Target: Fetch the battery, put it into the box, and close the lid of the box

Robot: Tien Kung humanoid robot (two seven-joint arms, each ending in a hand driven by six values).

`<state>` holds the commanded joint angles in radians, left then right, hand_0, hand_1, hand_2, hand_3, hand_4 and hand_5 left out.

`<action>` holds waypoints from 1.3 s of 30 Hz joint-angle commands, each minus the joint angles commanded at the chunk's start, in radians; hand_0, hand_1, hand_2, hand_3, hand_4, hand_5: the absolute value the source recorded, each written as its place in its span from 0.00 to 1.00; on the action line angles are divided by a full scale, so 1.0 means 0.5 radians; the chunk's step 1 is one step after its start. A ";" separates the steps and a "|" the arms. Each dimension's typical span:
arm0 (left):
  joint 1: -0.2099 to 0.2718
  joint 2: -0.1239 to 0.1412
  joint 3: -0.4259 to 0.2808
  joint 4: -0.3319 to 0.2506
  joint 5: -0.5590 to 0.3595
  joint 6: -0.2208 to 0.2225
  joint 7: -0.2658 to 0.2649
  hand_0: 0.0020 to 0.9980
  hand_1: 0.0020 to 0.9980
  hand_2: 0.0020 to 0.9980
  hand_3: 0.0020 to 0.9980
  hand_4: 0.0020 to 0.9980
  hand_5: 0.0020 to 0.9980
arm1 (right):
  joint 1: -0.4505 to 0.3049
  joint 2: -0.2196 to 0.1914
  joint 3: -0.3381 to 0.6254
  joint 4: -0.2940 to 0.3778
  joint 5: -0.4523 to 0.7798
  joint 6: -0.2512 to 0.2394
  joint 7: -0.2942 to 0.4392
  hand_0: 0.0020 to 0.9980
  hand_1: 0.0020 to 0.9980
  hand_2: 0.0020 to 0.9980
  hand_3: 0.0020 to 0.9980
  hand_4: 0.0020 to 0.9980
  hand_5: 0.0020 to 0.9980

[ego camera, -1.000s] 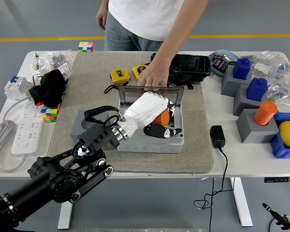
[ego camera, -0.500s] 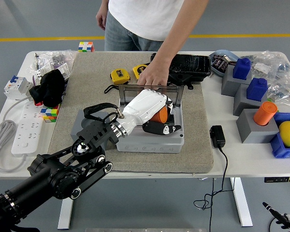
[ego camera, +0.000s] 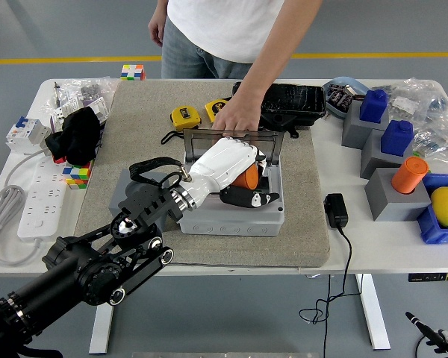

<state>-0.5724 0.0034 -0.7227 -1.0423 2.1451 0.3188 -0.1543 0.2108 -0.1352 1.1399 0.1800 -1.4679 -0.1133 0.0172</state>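
Note:
An orange battery (ego camera: pixel 248 177) sits under my left hand (ego camera: pixel 243 183), inside the grey box (ego camera: pixel 231 221) on the mat. The hand's white shell covers most of the battery and the black fingers (ego camera: pixel 248 198) curl around it, so the hand is shut on it. The box's clear lid (ego camera: pixel 235 140) stands upright at the far side. A person's hand (ego camera: pixel 237 118) rests on the lid's top edge and holds it. My right arm is only partly in view.
Yellow tape measures (ego camera: pixel 185 116) and a black case (ego camera: pixel 293 102) lie behind the box. A power adapter (ego camera: pixel 336 209) lies to the right. Grey blocks with blue and orange caps (ego camera: pixel 394 160) stand far right. A power strip (ego camera: pixel 43 195) and cube (ego camera: pixel 78 176) lie left.
My left hand with the battery has barely moved inside the box. The person's hand has stayed on the lid.

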 joint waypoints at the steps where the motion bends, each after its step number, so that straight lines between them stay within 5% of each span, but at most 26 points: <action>1: -0.001 -0.001 -0.002 0.001 -0.001 0.000 -0.001 0.14 0.14 0.17 0.18 0.89 0.54 | 0.000 0.000 0.001 0.000 -0.001 0.000 0.000 0.88 0.85 0.80 0.84 1.00 1.00; 17: 0.000 -0.005 -0.013 0.016 0.024 -0.005 -0.006 0.18 0.19 0.20 0.23 0.90 0.54 | -0.003 -0.004 -0.004 0.000 0.000 0.004 0.000 0.88 0.85 0.80 0.84 1.00 1.00; 18: 0.001 -0.006 -0.012 0.017 0.024 -0.004 -0.007 0.24 0.30 0.26 0.27 0.90 0.55 | -0.003 -0.004 -0.003 0.000 -0.001 0.004 -0.001 0.88 0.85 0.80 0.84 1.00 1.00; 39: 0.010 -0.007 -0.010 0.041 0.025 -0.011 -0.020 0.26 0.30 0.26 0.27 0.94 0.57 | -0.009 -0.006 -0.007 0.000 0.003 0.003 -0.001 0.88 0.85 0.80 0.84 1.00 1.00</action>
<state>-0.5674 0.0000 -0.7277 -1.0217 2.1576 0.3135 -0.1643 0.2061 -0.1380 1.1363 0.1800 -1.4665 -0.1117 0.0165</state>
